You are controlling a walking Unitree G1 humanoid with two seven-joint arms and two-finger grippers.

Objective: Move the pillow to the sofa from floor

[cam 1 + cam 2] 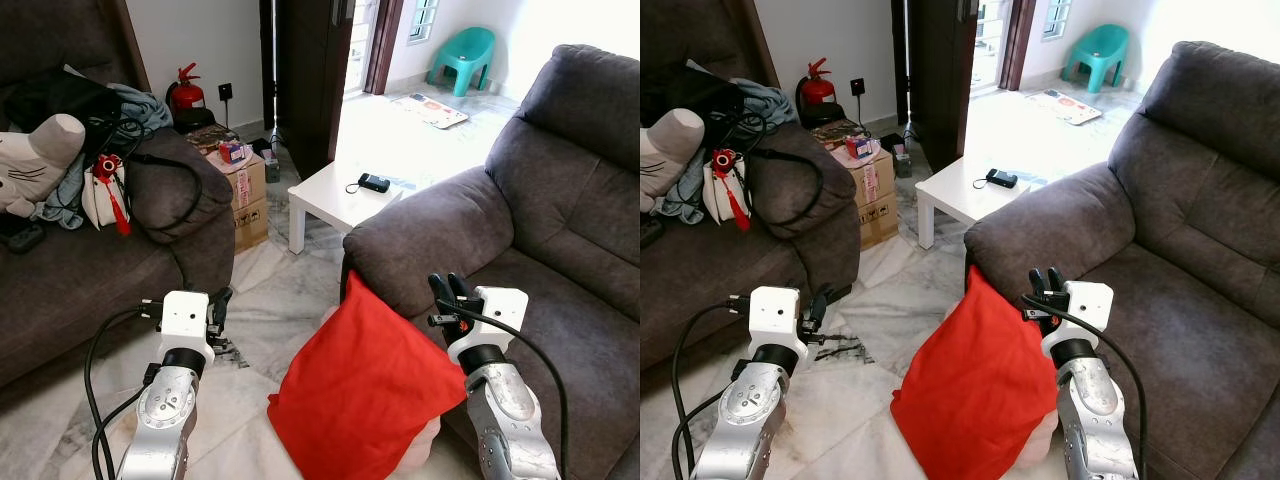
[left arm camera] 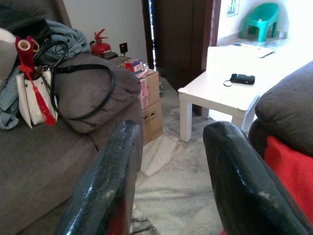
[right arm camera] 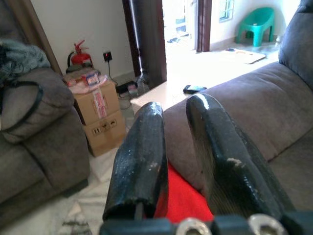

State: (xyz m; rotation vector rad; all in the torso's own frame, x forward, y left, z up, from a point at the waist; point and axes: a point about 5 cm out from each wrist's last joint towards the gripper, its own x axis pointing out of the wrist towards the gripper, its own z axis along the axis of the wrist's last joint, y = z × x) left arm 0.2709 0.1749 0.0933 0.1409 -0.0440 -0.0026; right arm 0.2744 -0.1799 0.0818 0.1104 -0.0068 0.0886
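Note:
The red pillow [image 1: 360,390] stands on the marble floor, leaning against the front of the dark grey sofa [image 1: 570,190] on the right. Its upper corner reaches the sofa's armrest [image 1: 420,235]. My right gripper [image 1: 447,285] hovers at the pillow's upper right edge, just over the sofa seat, open with a narrow gap and nothing between its fingers. In the right wrist view the pillow [image 3: 186,200] lies below the right gripper [image 3: 173,105]. My left gripper [image 1: 218,300] is open to the left of the pillow, apart from it; the pillow's edge [image 2: 293,171] appears beside the left gripper [image 2: 171,129].
A second grey sofa [image 1: 70,280] on the left holds bags, clothes and a plush toy. Between the sofas stand cardboard boxes [image 1: 246,190] and a low white table [image 1: 335,195] with a black device [image 1: 374,182]. A fire extinguisher [image 1: 187,93] is by the wall.

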